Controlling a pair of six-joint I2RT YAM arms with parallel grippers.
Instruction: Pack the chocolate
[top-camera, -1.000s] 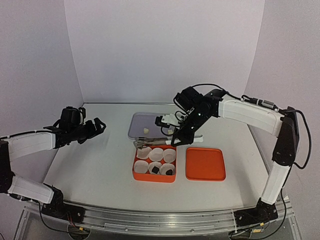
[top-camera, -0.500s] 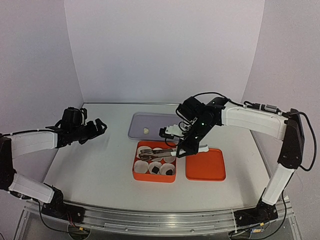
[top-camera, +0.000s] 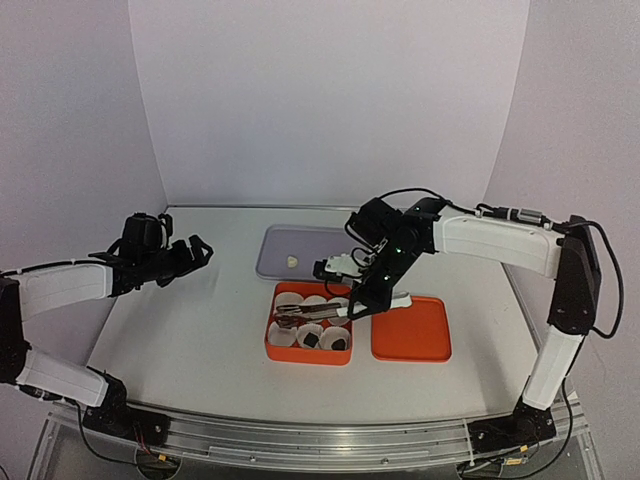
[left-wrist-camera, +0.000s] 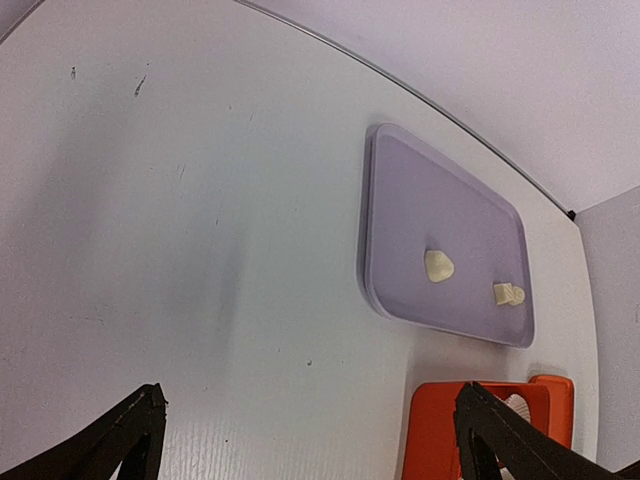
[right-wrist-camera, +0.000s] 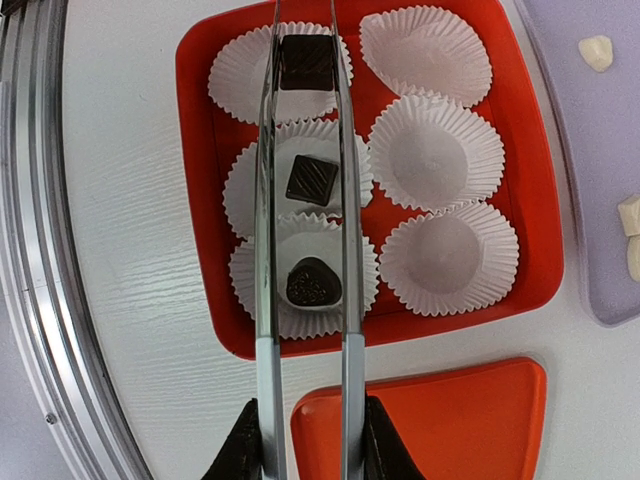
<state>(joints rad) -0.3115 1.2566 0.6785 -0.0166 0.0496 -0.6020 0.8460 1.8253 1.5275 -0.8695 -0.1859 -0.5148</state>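
Right wrist: right pincer clamped on tongs whose tips flank a dark square chocolate; left pincer apart.

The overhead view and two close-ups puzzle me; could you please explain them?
Two robot arms are bolted at a table's near edge. One camera looks down from above; one rides on each wrist. The right arm has its jaws shut on metal tongs over an orange box of six paper cups; two hold dark chocolates, a third sits between the tongs. Pale chocolates wait on a lilac tray; an orange lid lies beside the box. The left arm hovers, jaws open, empty.
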